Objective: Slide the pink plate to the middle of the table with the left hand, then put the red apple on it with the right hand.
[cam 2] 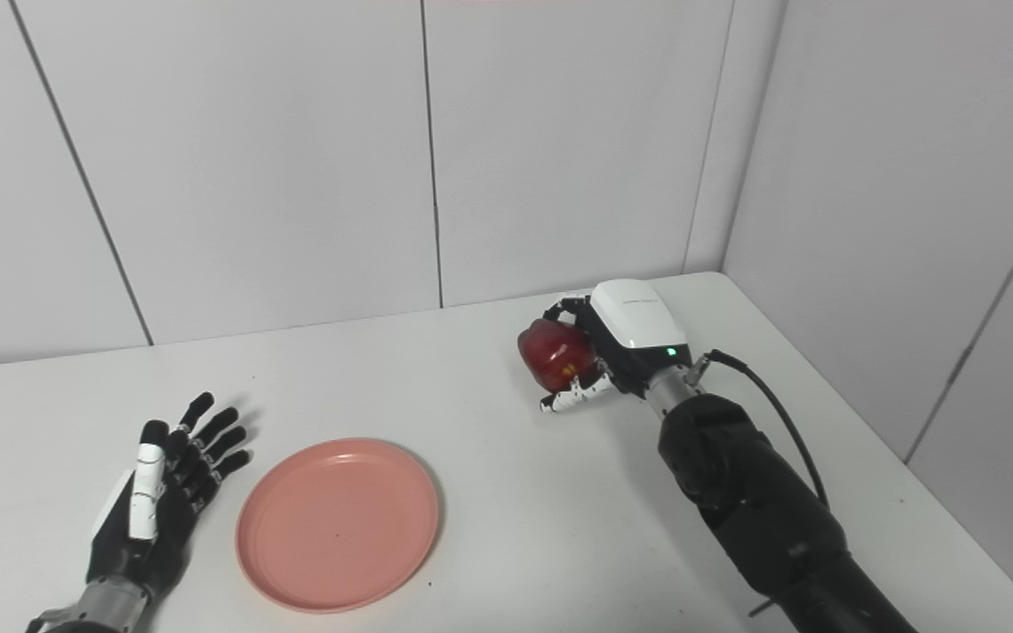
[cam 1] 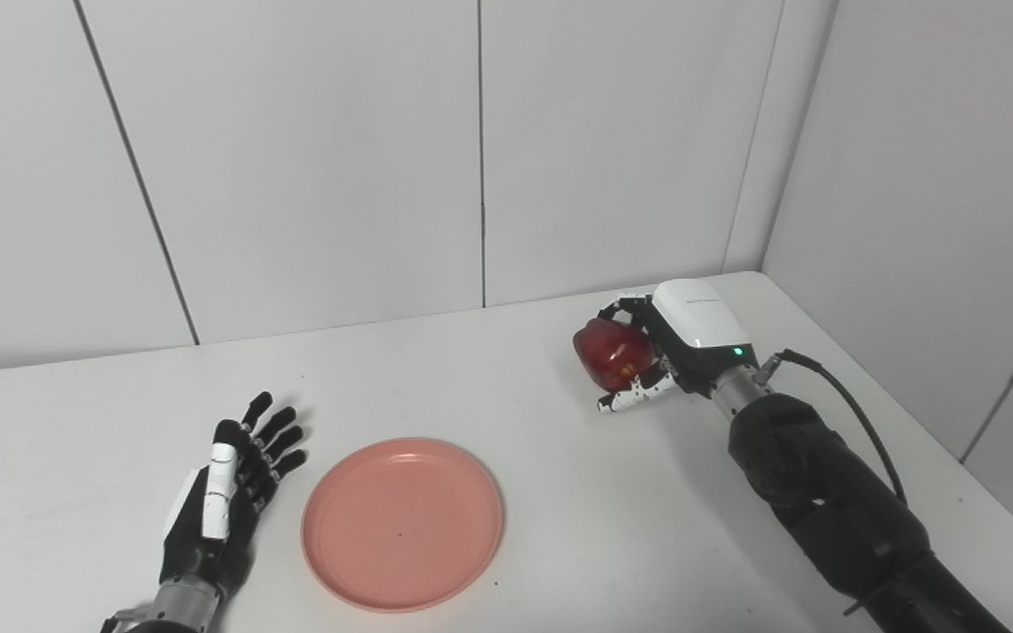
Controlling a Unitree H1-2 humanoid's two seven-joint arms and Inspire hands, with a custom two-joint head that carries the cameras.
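The pink plate [cam 1: 403, 522] lies flat on the white table [cam 1: 506, 413], near the front and a little left of the middle. My left hand [cam 1: 229, 492] is open, fingers spread, just left of the plate and not touching it. My right hand [cam 1: 660, 352] is at the back right of the table, shut on the red apple [cam 1: 614, 353]. The apple sits in its fingers, close to the table top; I cannot tell whether it touches the table.
White wall panels stand behind the table and along its right side. A black cable [cam 1: 858, 413] loops off my right wrist. The table's right edge [cam 1: 920, 413] runs close to my right forearm.
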